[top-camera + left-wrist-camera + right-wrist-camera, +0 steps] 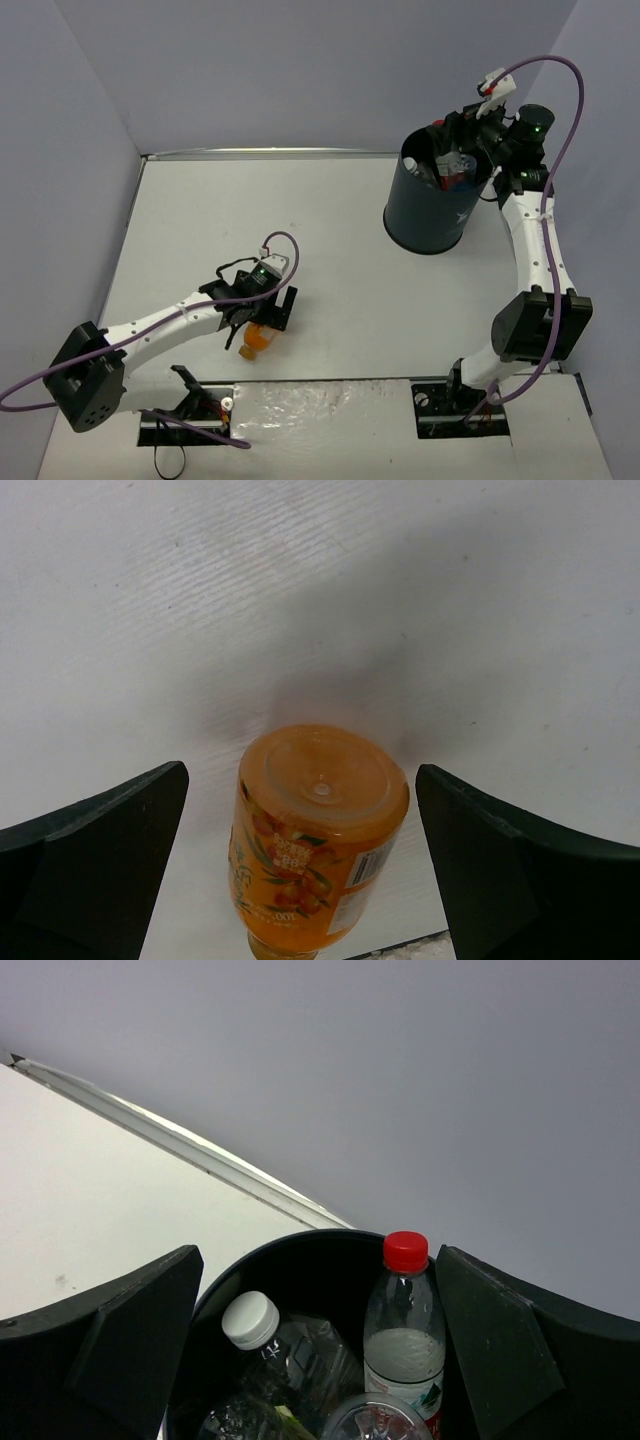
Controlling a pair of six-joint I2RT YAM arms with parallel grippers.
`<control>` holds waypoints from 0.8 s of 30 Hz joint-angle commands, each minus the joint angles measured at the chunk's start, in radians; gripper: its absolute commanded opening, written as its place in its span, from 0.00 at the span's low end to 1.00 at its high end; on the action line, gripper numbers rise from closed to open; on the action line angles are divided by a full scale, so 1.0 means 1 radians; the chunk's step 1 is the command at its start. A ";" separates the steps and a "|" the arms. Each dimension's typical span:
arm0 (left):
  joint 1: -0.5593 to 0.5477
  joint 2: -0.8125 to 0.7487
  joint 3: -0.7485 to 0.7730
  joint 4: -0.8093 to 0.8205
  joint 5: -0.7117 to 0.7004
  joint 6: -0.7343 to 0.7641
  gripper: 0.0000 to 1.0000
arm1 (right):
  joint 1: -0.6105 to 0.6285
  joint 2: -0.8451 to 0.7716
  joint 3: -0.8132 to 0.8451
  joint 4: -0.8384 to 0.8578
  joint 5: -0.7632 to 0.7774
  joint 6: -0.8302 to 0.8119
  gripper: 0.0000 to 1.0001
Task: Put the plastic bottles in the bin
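Note:
An orange-filled bottle (257,341) lies on its side on the white table near the front edge. In the left wrist view its base faces the camera (320,830). My left gripper (266,312) (305,880) is open, with one finger on either side of the bottle and gaps on both sides. The dark navy bin (425,222) stands at the far right. My right gripper (462,152) (320,1360) hangs open just above its rim (290,1250). Inside are a red-capped bottle (405,1330), a white-capped clear bottle (262,1332) and the base of another clear bottle (375,1422).
Grey walls close the table at the back and both sides. A pale strip (190,1145) runs along the far table edge behind the bin. The arm bases and a crinkled mat (320,410) lie along the near edge, just in front of the orange bottle.

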 commanded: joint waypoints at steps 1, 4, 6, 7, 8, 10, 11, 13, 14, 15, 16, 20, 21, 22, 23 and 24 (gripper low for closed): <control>-0.015 -0.007 0.032 -0.037 -0.056 -0.086 0.97 | 0.010 -0.092 -0.048 0.210 -0.035 0.106 1.00; -0.031 -0.017 0.027 -0.041 -0.045 -0.103 0.91 | 0.017 -0.126 -0.091 0.242 -0.033 0.116 1.00; -0.038 -0.027 0.019 -0.044 -0.037 -0.113 0.71 | 0.019 -0.149 -0.107 0.222 -0.026 0.111 1.00; -0.039 -0.031 0.016 -0.044 -0.030 -0.119 0.64 | 0.019 -0.159 -0.112 0.210 -0.019 0.107 1.00; -0.041 -0.035 0.014 -0.040 -0.022 -0.119 0.54 | 0.020 -0.174 -0.125 0.207 -0.009 0.105 1.00; -0.041 -0.041 0.019 -0.032 -0.005 -0.115 0.33 | 0.025 -0.215 -0.173 0.219 0.016 0.122 1.00; -0.041 -0.047 0.037 -0.033 -0.003 -0.109 0.26 | 0.033 -0.259 -0.210 0.270 0.024 0.143 1.00; -0.041 -0.066 0.063 -0.036 -0.005 -0.094 0.21 | 0.049 -0.319 -0.286 0.334 0.032 0.190 1.00; -0.041 -0.076 0.073 -0.037 -0.010 -0.090 0.20 | 0.058 -0.341 -0.311 0.350 0.036 0.217 1.00; -0.041 -0.085 0.090 -0.033 -0.026 -0.088 0.20 | 0.077 -0.371 -0.326 0.352 0.054 0.238 1.00; -0.040 -0.098 0.108 -0.015 -0.045 -0.085 0.19 | 0.107 -0.397 -0.338 0.324 0.074 0.252 1.00; -0.038 -0.133 0.185 0.093 -0.125 -0.073 0.17 | 0.239 -0.457 -0.381 0.157 0.115 0.328 1.00; -0.038 -0.134 0.213 0.125 -0.157 -0.070 0.16 | 0.271 -0.466 -0.398 0.123 0.122 0.357 1.00; -0.037 -0.133 0.236 0.155 -0.185 -0.069 0.16 | 0.295 -0.477 -0.424 0.104 0.129 0.377 1.00; -0.036 -0.131 0.256 0.185 -0.211 -0.069 0.16 | 0.315 -0.489 -0.456 0.094 0.135 0.391 1.00; -0.035 -0.128 0.275 0.214 -0.236 -0.069 0.15 | 0.334 -0.501 -0.488 0.084 0.141 0.404 1.00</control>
